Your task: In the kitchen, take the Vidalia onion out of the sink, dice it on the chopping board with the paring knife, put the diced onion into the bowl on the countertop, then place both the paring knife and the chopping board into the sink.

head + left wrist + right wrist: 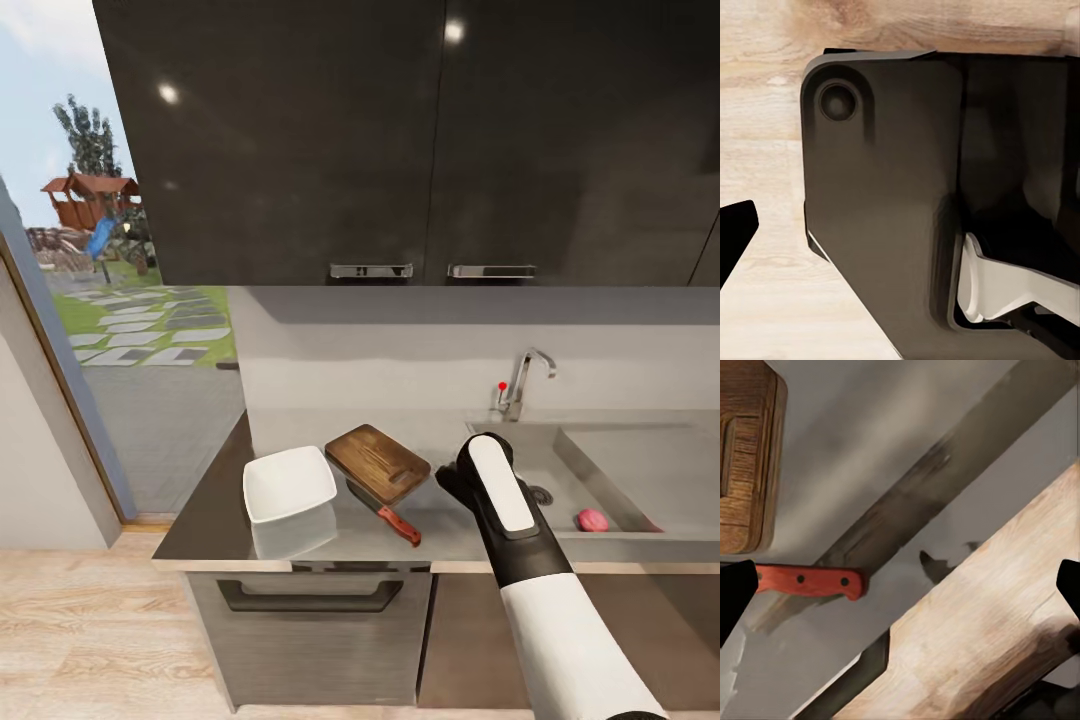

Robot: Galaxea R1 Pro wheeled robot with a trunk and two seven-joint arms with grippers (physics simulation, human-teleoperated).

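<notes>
On the countertop [215, 525] sit one white bowl [288, 483], one chopping board [377, 462] and one paring knife [385, 513]. To the right, one sink [640, 470] holds one pinkish round thing [592, 520], probably the onion, in front of one tap [523, 380] with one red knob [502, 385]. Above hang two chrome handles [371, 270], and one robot arm [530, 560] reaches in.
</notes>
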